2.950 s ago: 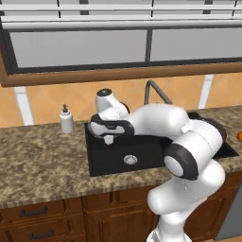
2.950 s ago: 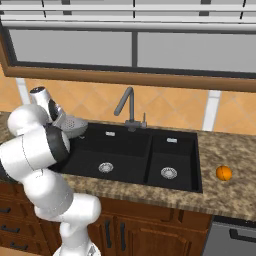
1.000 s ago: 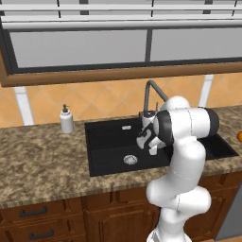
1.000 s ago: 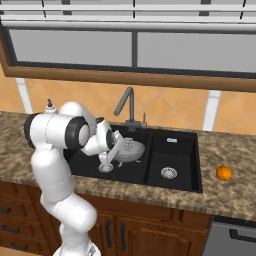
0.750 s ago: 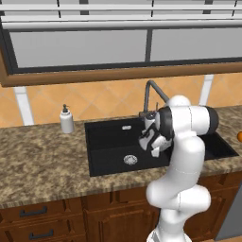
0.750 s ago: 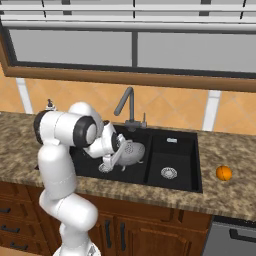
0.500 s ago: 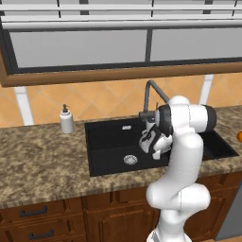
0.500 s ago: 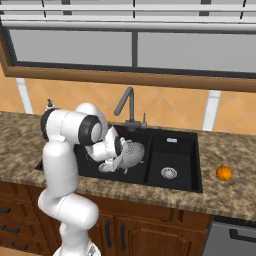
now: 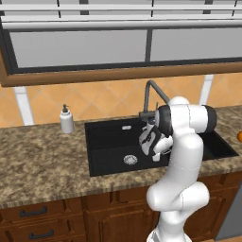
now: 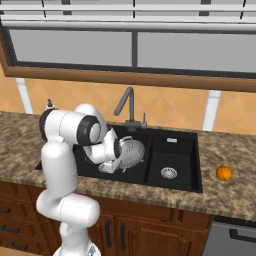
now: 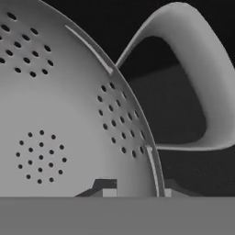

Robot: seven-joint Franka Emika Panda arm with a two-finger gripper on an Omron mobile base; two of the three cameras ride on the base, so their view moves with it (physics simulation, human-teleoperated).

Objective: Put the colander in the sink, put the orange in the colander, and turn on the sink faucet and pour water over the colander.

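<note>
My hand [image 11: 136, 192] has come down into the larger basin of the sink [image 10: 175, 150]. Its two tips stand either side of the rim of the colander [image 11: 55, 114], one inside the bowl and one outside. I cannot tell whether it is clamped on that rim or has just let go; the gap between the tips looks wider than the thin metal.

Three seconds ago I was carrying the colander high over the left edge of the sink. A second ago it was already over the basin, and since then it has sunk lower. It now sits tilted right against the hand, with its loop handle [image 11: 202, 92] sticking out beyond the tips. I judge the first step nearly done: the bowl only has to settle level and be freed.

The sink faucet [image 10: 125, 107] rises just behind the hand with no water running. The orange [image 10: 223, 173] lies well away, past the smaller basin on the table. The soap dispenser [image 9: 66, 120] stands off to the other side.

I can read no brand, label or writing on anything.
</note>
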